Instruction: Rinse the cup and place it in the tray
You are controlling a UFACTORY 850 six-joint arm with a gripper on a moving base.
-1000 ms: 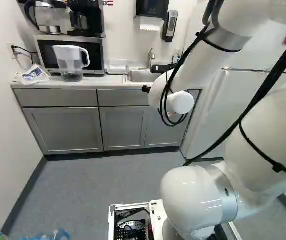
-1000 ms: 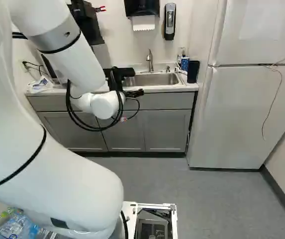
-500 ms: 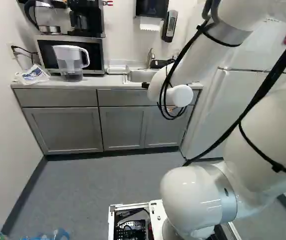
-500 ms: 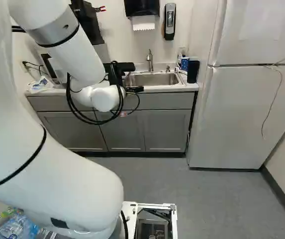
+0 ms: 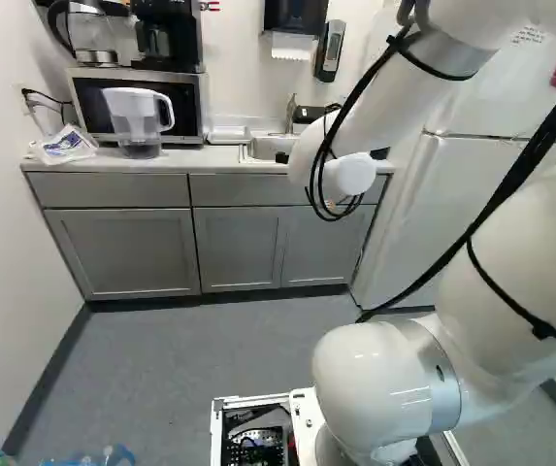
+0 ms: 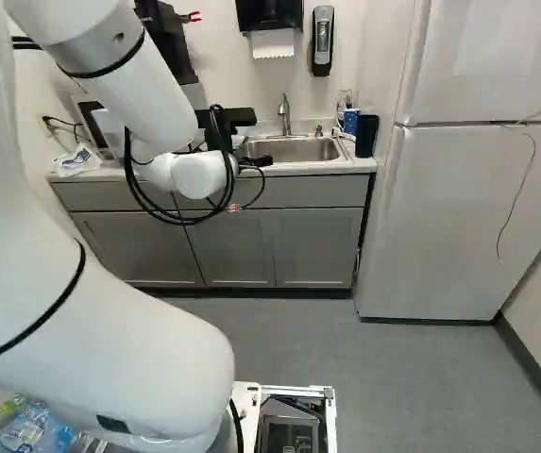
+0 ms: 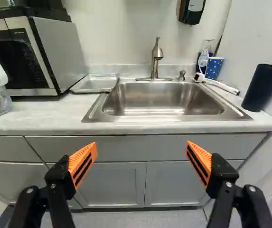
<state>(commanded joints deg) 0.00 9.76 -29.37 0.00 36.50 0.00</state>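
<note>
Arm (image 6: 147, 90) has lifted a bit over last sec, wrist + gripper (image 7: 142, 145) sitting higher vs the sink in both base views; base hasn't moved, nor has anything on the counter (image 7: 45, 114). Gripper spread wide, orange pads (image 7: 83, 161) well apart, nothing btwn them, so this reads as approach, prob. getting height before reaching over for the cup; no grasp, rinse or placing done yet. Task cup: likely the dark blue cup (image 7: 264, 88), on counter just beside the R end of sink (image 7: 166, 99) in wrist view, looks upright; can't see inside. Polka-dot cup (image 7: 214, 67) stands near the back corner, w/ a clear vessel (image 7: 207, 47) right behind it; contents of both n/a from here. Can't be 100% sure which cup is meant. White brush (image 7: 219, 85) lies near that corner, could get knocked if gripper comes in low. Tray (image 7: 95, 84) is on the other side of sink, near microwave (image 7: 41, 52), no cup on it. Pitcher (image 5: 137, 116) stands in front of microwave, fill level unclear. Faucet (image 7: 157, 57) at sink's back edge, no water seen running. Next prob.: swing toward the dark cup, fingers either side, keep clear of faucet on the way back.
</note>
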